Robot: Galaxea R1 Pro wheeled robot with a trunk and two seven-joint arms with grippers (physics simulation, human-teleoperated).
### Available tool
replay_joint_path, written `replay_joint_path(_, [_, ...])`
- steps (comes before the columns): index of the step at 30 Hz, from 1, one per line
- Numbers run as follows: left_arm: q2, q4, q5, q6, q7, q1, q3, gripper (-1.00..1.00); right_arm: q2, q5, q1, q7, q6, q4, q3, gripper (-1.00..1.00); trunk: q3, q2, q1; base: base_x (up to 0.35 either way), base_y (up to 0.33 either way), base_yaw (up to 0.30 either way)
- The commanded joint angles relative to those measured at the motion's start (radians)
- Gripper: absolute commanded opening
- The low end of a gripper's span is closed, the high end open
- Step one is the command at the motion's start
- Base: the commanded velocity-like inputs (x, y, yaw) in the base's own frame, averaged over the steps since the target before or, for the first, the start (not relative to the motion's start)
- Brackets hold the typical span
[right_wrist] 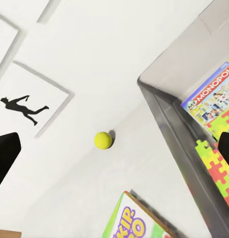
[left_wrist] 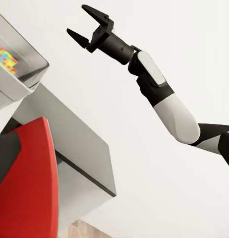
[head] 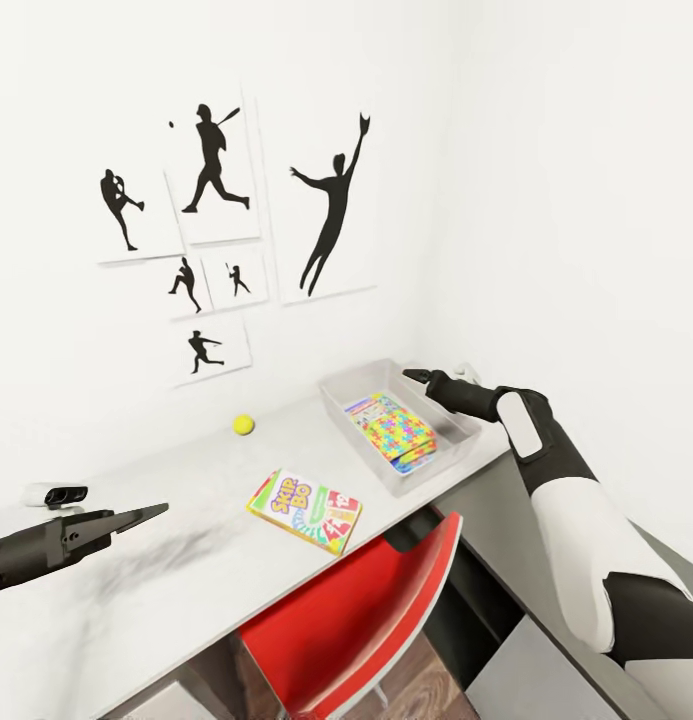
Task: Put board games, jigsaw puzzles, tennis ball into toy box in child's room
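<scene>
My right gripper (head: 418,377) hangs over the far rim of the toy box (head: 338,400), its fingers (left_wrist: 77,37) spread wide with nothing between them. The toy box sits on the counter (head: 186,560) at about 5 o'clock from the picture's middle in the head view, close to the corner of the walls. Inside it lie the Monopoly game (right_wrist: 213,99) and a jigsaw puzzle (head: 401,432), the puzzle partly overlapping the game's near end.

The tennis ball (head: 244,425) rests on the counter near the wall, at 9 o'clock of the toy box and well apart from my right fingers. The Skip-Bo game (head: 304,511) lies flat nearer the counter's front edge, at about 7 o'clock of the toy box, just beyond the red chair (head: 356,620).

My left gripper (head: 136,517) hovers low over the counter at 9 o'clock of the Skip-Bo game, apart from it. Its fingers are spread wide open. Black sports silhouette pictures (head: 216,170) hang on the wall above the ball.
</scene>
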Motion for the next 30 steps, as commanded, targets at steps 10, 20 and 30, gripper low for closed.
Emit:
replay_joint_path(10, [0.001,0.0,-0.001,0.011,-0.004,-0.001,0.0,1.0,0.005,0.004,-0.001,-0.002,0.005,0.0,-0.003,1.0,-0.001,-0.002,0.001,-0.01,0.006,0.005])
replay_joint_path(20, [0.0,0.0,-0.001,0.011,-0.004,-0.001,0.0,1.0,0.008,0.006,-0.001,-0.007,0.005,0.0,0.0,1.0,0.007,-0.002,0.001,-0.001,0.0,0.176])
replay_joint_path(30, [0.0,0.0,-0.001,0.011,-0.004,-0.001,0.0,1.0,0.009,0.008,-0.001,-0.019,0.005,-0.002,0.013,1.0,0.008,-0.002,0.001,0.0,0.0,0.075])
